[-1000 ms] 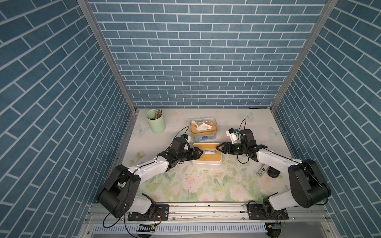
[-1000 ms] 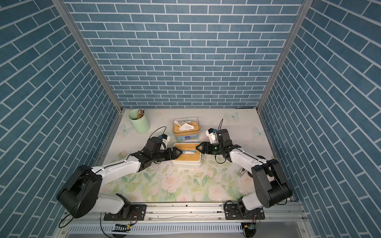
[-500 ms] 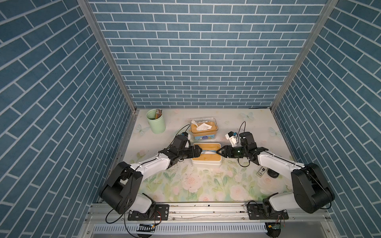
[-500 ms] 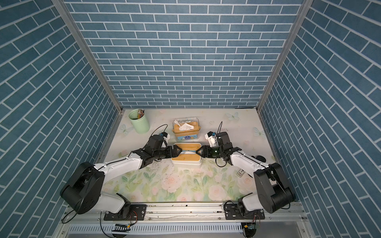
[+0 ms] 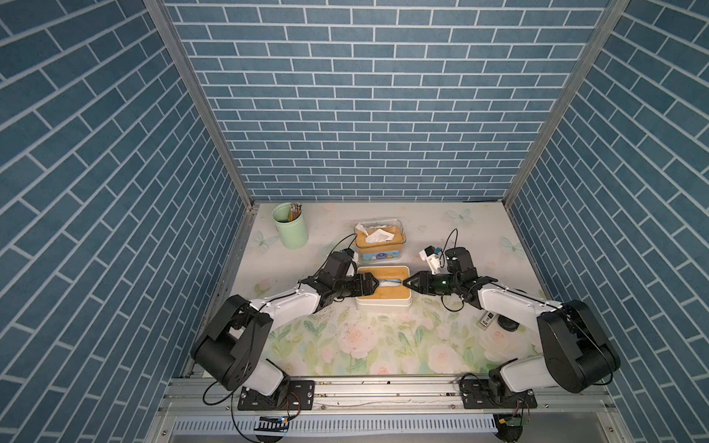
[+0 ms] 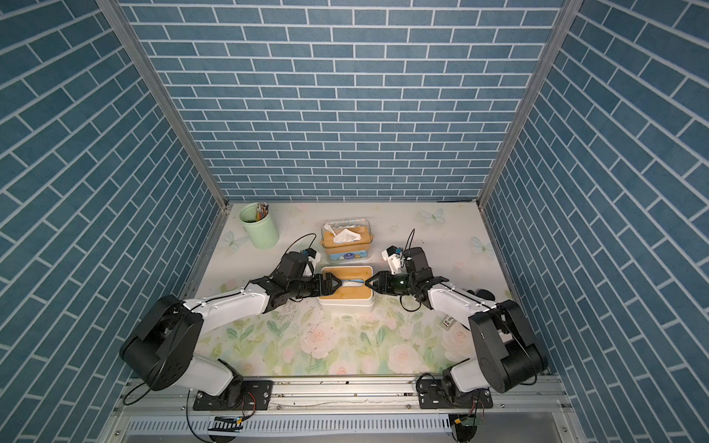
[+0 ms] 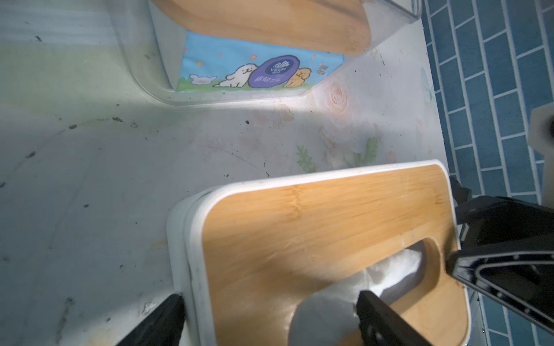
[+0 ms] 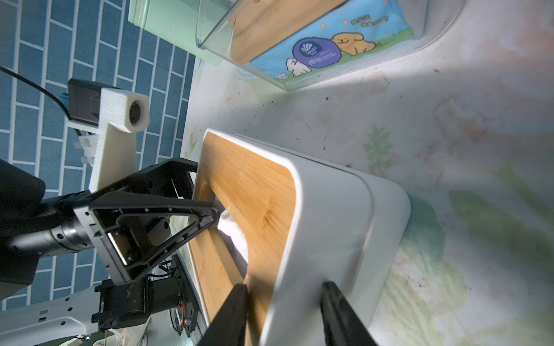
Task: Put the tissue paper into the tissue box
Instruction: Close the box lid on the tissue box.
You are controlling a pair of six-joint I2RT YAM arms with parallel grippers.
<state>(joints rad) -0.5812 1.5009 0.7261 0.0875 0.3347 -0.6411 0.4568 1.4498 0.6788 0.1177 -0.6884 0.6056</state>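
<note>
Flanking the tissue box at 9 and 3 o'clock to tuck tissue paper in, I see left gripper agape; right gripper, partly open.

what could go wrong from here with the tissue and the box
Tissue paper lies inside the white tissue box beside the open left pincer; it may snag and pull out. The right pincer straddles the box's end rim; shutting there might drag or tilt it.
</note>
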